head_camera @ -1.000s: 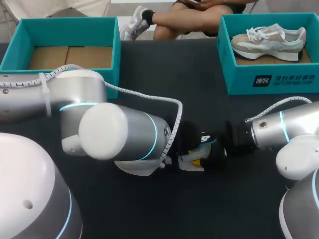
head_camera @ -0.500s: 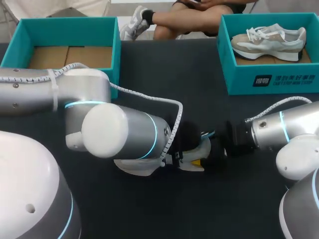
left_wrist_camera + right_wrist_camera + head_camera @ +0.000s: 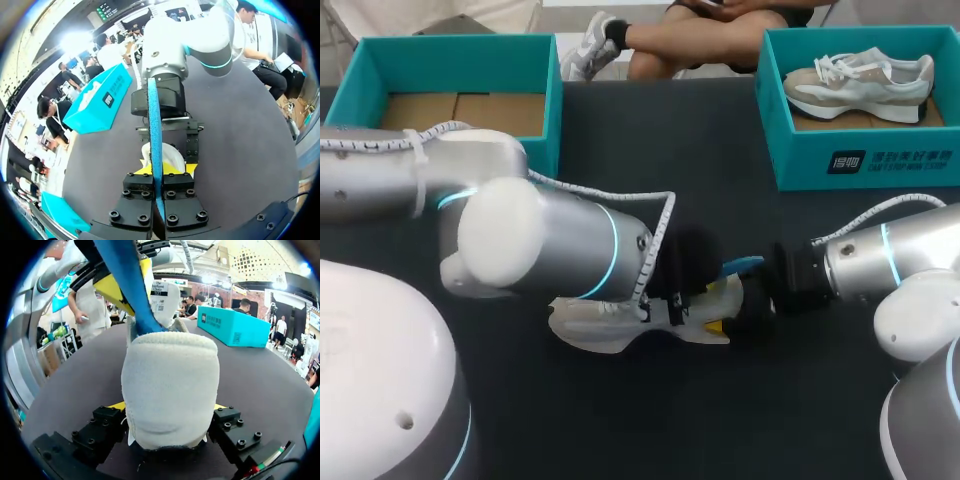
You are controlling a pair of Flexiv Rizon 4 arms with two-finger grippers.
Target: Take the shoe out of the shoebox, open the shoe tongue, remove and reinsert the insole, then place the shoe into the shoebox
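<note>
A cream shoe (image 3: 605, 325) stands upright on the dark table, mostly under my left arm. My right gripper (image 3: 748, 308) holds its heel: in the right wrist view the padded heel (image 3: 170, 385) fills the space between both fingers. A blue insole (image 3: 742, 264) sticks up out of the shoe's opening. My left gripper (image 3: 156, 172) is shut on the insole (image 3: 154, 125), which shows edge-on between its yellow tips. From the right wrist view, the insole (image 3: 125, 285) rises above the heel, with a yellow fingertip (image 3: 117, 287) of the left gripper against it.
An open teal shoebox (image 3: 545, 70) with a bare cardboard floor stands at the back left. Another teal box (image 3: 865, 160) at the back right holds a second pale shoe (image 3: 860, 82). Dark table lies between and in front of them.
My left gripper has shut on the insole. My left arm has moved only slightly, and the blue insole now shows above the shoe. The right arm has not moved.
</note>
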